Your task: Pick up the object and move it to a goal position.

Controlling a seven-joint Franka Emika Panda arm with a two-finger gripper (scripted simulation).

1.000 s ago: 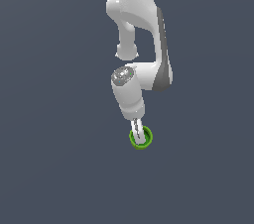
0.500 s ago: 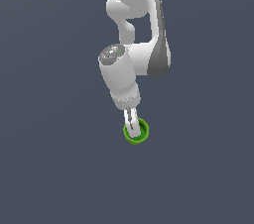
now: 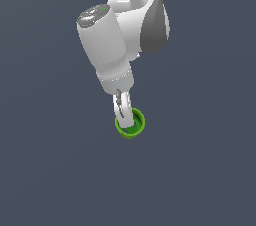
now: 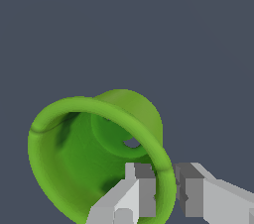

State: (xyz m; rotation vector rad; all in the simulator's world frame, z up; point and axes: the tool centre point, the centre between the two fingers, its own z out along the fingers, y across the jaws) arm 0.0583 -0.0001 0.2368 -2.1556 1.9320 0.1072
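Observation:
The object is a small bright green cup [image 3: 132, 124] with a thick rim and a darker hollow inside. In the exterior view it hangs below the white arm, near the picture's middle. My gripper [image 3: 123, 115] is shut on its rim, one finger inside the cup and one outside. The wrist view shows the cup [image 4: 84, 143] large and tilted, its opening facing the camera, with the rim pinched at my gripper [image 4: 165, 188] between a grey-tipped finger inside the hollow and another outside the wall.
A plain dark grey-blue surface [image 3: 210, 170] fills the background in both views. No other objects or edges show.
The arm has swung toward the camera and the exterior view's left, and the cup has travelled with the gripper.

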